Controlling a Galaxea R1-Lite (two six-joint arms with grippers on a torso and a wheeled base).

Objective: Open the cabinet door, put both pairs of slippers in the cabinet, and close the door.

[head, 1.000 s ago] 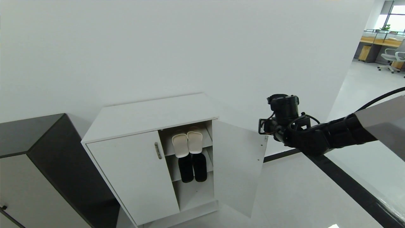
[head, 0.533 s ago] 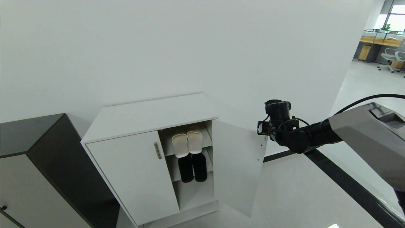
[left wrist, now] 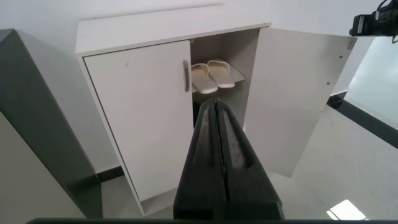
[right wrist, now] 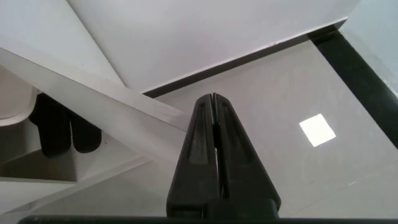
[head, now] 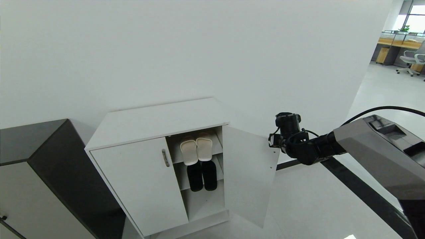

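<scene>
The white cabinet (head: 156,119) stands against the wall with its right door (head: 249,172) swung open and its left door (head: 142,186) closed. A white pair of slippers (head: 196,149) lies on the upper shelf, a black pair (head: 202,176) on the shelf below. My right gripper (head: 273,142) is shut and empty at the open door's outer top corner; in its wrist view the gripper (right wrist: 213,98) hangs over the door's top edge (right wrist: 93,93). My left gripper (left wrist: 216,102) is shut and empty in front of the cabinet opening, below the white slippers (left wrist: 214,74).
A dark grey cabinet (head: 43,166) stands close on the left. A black strip (head: 358,189) runs across the pale floor on the right. Desks and an office chair (head: 410,59) are far off at the back right.
My right arm has moved left and down, bringing its gripper up to the open door's outer top corner. The door's edge has not moved.
</scene>
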